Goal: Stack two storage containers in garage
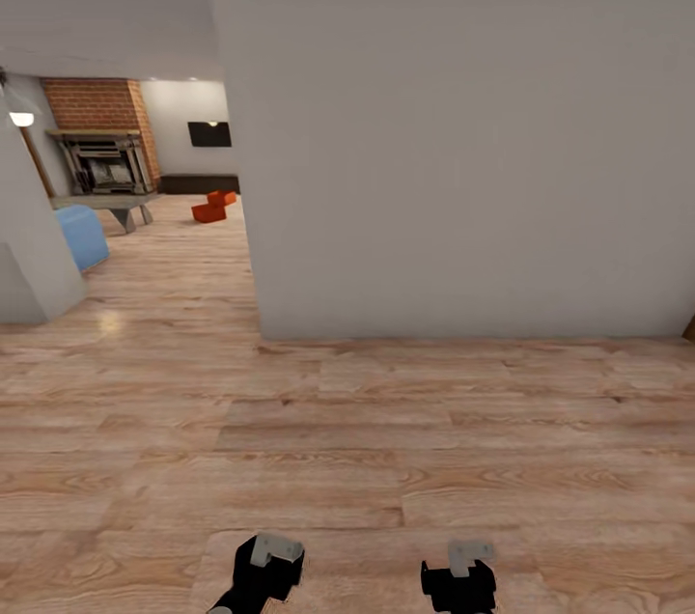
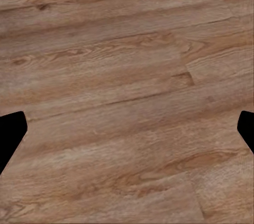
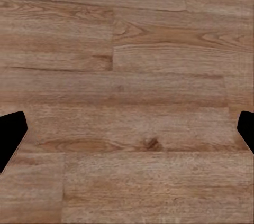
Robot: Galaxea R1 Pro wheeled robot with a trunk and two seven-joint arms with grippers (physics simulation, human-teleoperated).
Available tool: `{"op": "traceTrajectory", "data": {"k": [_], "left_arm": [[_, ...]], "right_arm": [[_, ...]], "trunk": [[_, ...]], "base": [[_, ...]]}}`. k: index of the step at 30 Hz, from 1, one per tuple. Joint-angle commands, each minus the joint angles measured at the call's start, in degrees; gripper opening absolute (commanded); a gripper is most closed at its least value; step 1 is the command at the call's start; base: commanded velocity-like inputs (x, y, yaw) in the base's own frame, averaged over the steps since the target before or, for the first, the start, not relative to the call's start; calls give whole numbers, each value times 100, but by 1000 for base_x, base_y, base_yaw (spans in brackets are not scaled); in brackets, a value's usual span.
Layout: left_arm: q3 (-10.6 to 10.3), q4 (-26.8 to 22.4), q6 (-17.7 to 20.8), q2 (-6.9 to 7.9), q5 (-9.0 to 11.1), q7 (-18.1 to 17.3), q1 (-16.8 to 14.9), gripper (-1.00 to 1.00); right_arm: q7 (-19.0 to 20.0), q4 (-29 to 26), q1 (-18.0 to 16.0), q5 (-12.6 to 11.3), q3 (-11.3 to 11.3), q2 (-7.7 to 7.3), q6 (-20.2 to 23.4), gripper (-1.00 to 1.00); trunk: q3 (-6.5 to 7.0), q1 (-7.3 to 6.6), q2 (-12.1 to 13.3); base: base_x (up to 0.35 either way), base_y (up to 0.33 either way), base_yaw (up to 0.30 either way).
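Observation:
Far off in the living room, two orange-red storage containers sit side by side on the light wood-plank floor, in front of a dark low cabinet. My left gripper and right gripper hang low at the near edge of the head view, several metres from the containers. In the left wrist view the left gripper is open over bare planks, its dark fingertips spread wide. The right gripper is open the same way, with nothing between its fingertips. The garage and its floor are out of view.
A broad white wall stands straight ahead, its corner bounding a passage on the left. A second white wall piece narrows that passage. Beyond are a blue sofa, a grey low table, a brick fireplace and a wall TV.

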Motion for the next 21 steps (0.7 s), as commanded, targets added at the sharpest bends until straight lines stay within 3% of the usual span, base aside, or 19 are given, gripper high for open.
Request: {"op": "traceTrajectory", "data": {"k": [1,21], "left_arm": [[-23,7,-21,2,28,61,-6,100],[-15,7,-18,-3,65,259,-6,100]], "right_arm": [[-37,-7,-2,45,16,-1,35,100],[-28,8,-2,37,15,-4,35,100]], "trunk": [[-14,4,-4],[-153,4,-4]], "base": [[325,0,202],[308,-1,202]]}}
